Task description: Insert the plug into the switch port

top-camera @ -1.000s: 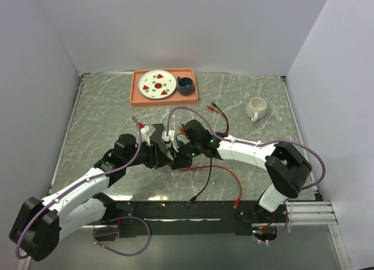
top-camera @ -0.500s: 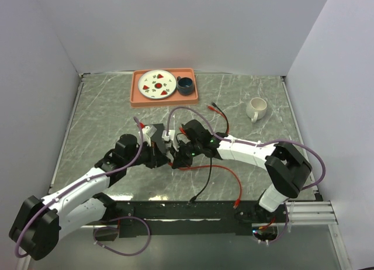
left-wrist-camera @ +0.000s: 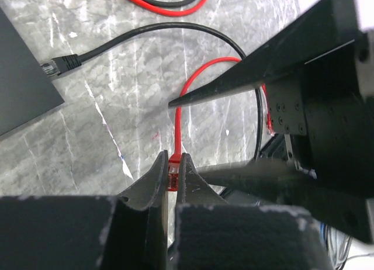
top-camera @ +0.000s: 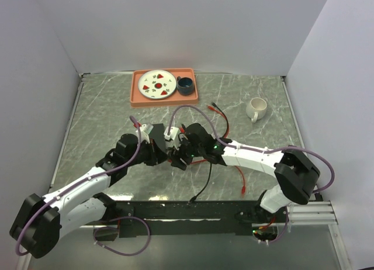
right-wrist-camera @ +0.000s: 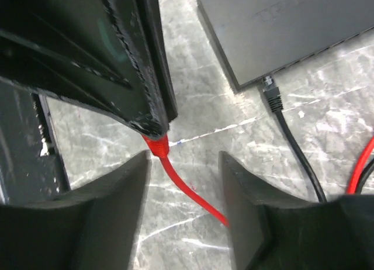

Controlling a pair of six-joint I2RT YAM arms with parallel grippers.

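While jaws pinch plug (left-wrist-camera: 173, 167), switch (right-wrist-camera: 292, 30) lettering unreadable

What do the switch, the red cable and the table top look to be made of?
Switch: matte black casing, probably plastic; dull, with faint embossed lettering.
Red cable: flexible glossy jacket, likely rubbery plastic; it curves freely.
Table top: grey marble-look surface with white veins, possibly laminate.

Two matching arms on show: the left arm (top-camera: 82, 188) and the right arm (top-camera: 251, 158) both wear smooth white shells between chunky black joints, and each trails a looping purple cable (top-camera: 193, 108). A tiny green light (top-camera: 217, 146) glows on the right one. Up close, the right gripper (left-wrist-camera: 181, 138) is a matte black block dotted with small screws, carrying long tapered fingers (left-wrist-camera: 234, 83).
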